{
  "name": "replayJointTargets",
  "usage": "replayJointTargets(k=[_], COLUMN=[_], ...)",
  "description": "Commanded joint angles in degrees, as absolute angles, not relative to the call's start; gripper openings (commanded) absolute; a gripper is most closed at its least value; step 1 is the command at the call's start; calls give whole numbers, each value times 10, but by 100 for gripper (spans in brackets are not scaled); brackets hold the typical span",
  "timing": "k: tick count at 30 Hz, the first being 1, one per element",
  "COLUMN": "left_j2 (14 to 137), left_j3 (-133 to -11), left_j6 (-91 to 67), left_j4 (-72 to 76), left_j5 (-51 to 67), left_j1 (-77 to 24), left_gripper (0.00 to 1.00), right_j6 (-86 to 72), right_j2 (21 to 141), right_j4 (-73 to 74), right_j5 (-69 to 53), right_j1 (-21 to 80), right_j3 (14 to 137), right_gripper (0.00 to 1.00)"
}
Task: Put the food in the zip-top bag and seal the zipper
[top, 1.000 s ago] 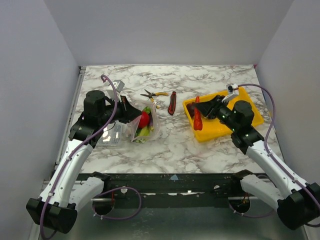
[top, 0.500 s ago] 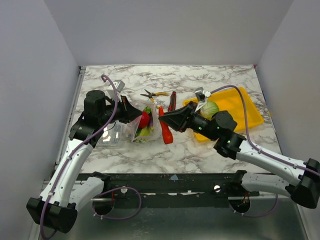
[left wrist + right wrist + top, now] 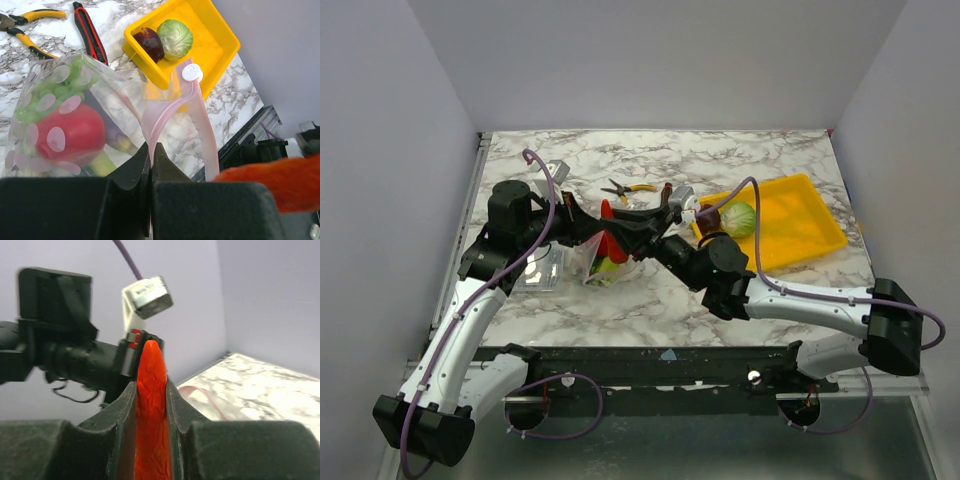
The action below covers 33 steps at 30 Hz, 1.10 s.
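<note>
The zip-top bag (image 3: pixel 60 115) lies left of centre, holding a red piece and green pieces of the food. My left gripper (image 3: pixel 151 148) is shut on the rim of its mouth by the pink zipper (image 3: pixel 192 100), lifting it. My right gripper (image 3: pixel 150 385) is shut on the red chili (image 3: pixel 151 405), reaching across to just beside the bag's mouth (image 3: pixel 605 235). In the left wrist view the chili (image 3: pixel 280 182) shows at the lower right. A leafy green cabbage (image 3: pixel 175 39) and a maroon round piece (image 3: pixel 149 44) sit in the yellow tray (image 3: pixel 212 47).
Yellow-handled pliers (image 3: pixel 630 188) and a red-and-black utility knife (image 3: pixel 90 35) lie on the marble behind the bag. A rigid clear box (image 3: pixel 540 270) sits under my left arm. The yellow tray (image 3: pixel 800 225) stands right of centre.
My right arm has swung left from the yellow tray to the bag's mouth, carrying the red chili. The left gripper has kept still, holding the bag.
</note>
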State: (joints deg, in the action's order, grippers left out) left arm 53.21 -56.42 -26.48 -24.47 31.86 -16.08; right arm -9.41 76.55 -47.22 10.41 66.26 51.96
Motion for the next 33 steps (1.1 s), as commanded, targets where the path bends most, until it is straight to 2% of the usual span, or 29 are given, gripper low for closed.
replayJointTargets(k=[1, 4, 5, 9, 11, 18, 22, 26, 28, 30, 33], left_j2=[527, 529, 530, 532, 533, 538, 536, 537, 538, 543, 546], left_j3=[-562, -562, -562, -562, -562, -564, -566, -571, -573, -577, -580], left_j6=[-266, -265, -265, -265, -265, -265, -262, -259, -258, -258, -258], left_j4=[-220, -220, -220, -221, -222, -222, -226, -233, -237, -243, -254], left_j5=[334, 332, 333, 334, 333, 336, 328, 319, 313, 309, 308], left_j1=[-156, -156, -156, -155, -154, -149, -149, -149, -149, -149, -149], left_gripper=[0, 0, 0, 0, 0, 0, 0, 0, 0, 0, 0], right_j6=[37, 70, 80, 77, 54, -36, -92, -176, -207, -236, -261], right_j2=[806, 838, 848, 847, 830, 756, 757, 759, 757, 746, 725], right_j4=[-585, -609, -621, -601, -564, -340, -139, 25, 76, 103, 104], right_j5=[143, 165, 177, 176, 185, 234, 285, 289, 267, 260, 238], right_j1=[663, 663, 663, 663, 663, 662, 659, 655, 655, 655, 655], right_j3=[501, 504, 503, 499, 500, 537, 607, 658, 672, 672, 654], right_gripper=[4, 8, 13, 68, 76, 80, 80, 76, 69, 64, 63])
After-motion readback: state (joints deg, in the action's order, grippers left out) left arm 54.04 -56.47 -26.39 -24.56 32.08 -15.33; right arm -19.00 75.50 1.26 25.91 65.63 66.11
